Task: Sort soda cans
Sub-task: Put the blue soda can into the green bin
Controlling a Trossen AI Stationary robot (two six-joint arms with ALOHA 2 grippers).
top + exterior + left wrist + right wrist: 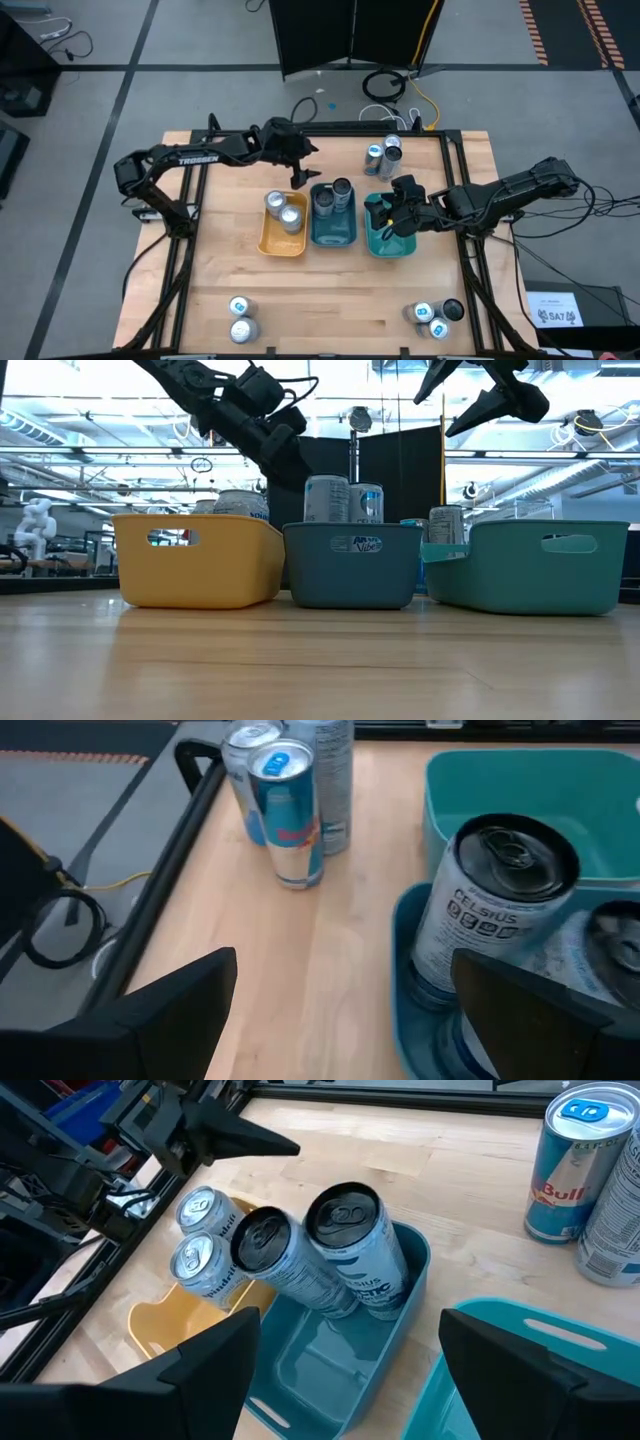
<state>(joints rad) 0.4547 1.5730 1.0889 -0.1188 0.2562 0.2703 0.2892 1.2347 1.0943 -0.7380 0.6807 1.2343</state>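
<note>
A light wooden tabletop [330,300] with a black metal frame carries three rectangular plastic trays side by side at its centre: a yellow tray [283,240] on the left, a dark blue tray [333,232] in the middle, a teal tray [391,243] on the right. Three slim soda cans [383,153] stand at the far edge, two silver cans [241,320] at the near left, three cans [437,316] at the near right.

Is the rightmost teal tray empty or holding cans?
Empty as far as visible: the teal tray shows bare floor in the left wrist view, though the right gripper partly hides it from above.
</note>
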